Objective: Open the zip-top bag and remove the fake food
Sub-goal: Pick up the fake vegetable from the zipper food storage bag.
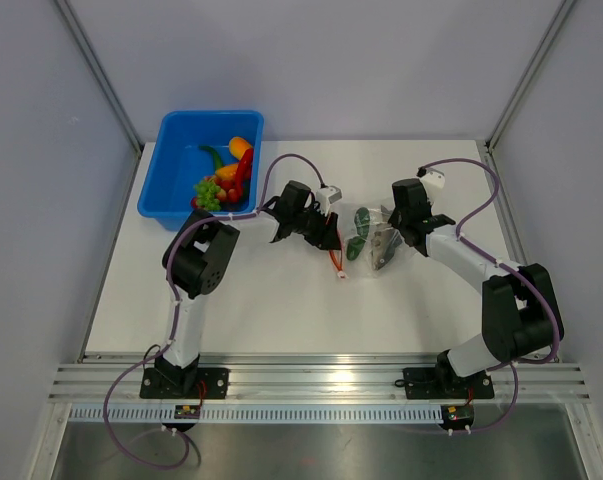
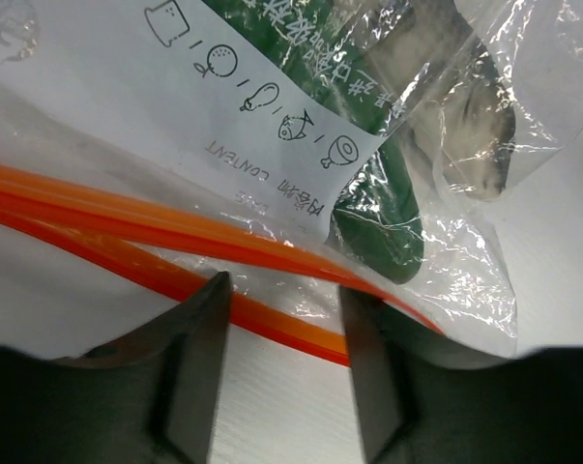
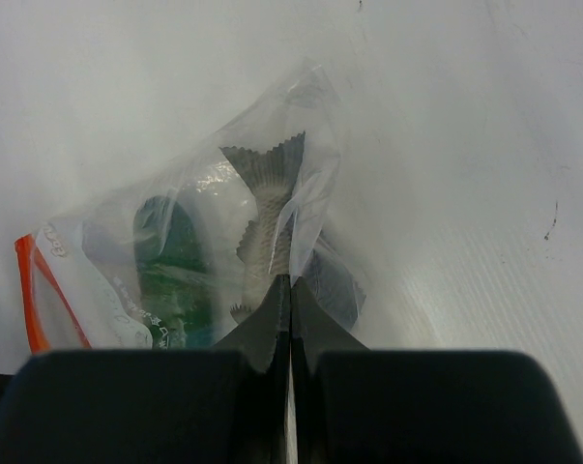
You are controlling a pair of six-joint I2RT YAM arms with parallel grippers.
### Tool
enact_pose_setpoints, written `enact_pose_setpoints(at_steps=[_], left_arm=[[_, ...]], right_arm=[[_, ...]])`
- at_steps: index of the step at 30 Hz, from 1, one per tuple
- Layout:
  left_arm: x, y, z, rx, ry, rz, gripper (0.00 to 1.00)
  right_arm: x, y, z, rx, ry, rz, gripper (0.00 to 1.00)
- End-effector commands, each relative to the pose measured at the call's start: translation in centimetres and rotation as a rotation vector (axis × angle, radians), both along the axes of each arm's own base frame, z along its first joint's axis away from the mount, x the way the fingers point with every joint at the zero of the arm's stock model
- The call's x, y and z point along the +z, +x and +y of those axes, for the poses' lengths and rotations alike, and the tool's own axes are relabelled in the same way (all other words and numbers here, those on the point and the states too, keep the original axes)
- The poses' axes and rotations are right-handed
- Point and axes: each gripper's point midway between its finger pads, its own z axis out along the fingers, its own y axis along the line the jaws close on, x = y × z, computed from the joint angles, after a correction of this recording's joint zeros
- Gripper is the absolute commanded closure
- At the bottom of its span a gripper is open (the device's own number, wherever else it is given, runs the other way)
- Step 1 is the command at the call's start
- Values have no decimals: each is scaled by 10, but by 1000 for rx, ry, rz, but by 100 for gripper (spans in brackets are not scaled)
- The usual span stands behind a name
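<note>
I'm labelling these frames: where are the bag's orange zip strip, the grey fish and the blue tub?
orange zip strip (image 2: 127, 224), left wrist view, on the upper band.
grey fish (image 3: 267, 217), right wrist view, body below the tail fin.
blue tub (image 1: 178, 165), top view, bare inner floor.

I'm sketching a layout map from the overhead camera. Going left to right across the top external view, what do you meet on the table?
Blue tub with fake food in it → left gripper → zip-top bag → right gripper, shut on the bag's right edge.
</note>
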Motion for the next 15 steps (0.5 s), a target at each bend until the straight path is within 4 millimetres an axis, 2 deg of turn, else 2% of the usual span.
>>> enact_pose_setpoints(at_steps=[1, 3, 4, 7, 11, 14, 15], left_arm=[[-1, 5, 0, 37, 9, 5, 57], [-4, 3, -3, 43, -3, 56, 68], [-8, 0, -5, 36, -10, 84, 78], [-4, -1, -7, 40, -44, 111, 87], [-1, -2, -5, 41, -83, 149, 87], [-4, -3, -7, 29, -117, 215, 75], [-5, -4, -7, 30, -127, 236, 77]], right_arm=[[13, 3, 0, -9, 24, -49, 100], [13, 3, -1, -12, 25, -48, 100], [14, 3, 0, -10, 26, -51, 100], [14, 2, 1, -10, 41, -55, 100], [10, -1, 4, -9, 72, -67, 100], [8, -4, 3, -20, 98, -89, 100], [5, -6, 4, -24, 105, -94, 100]])
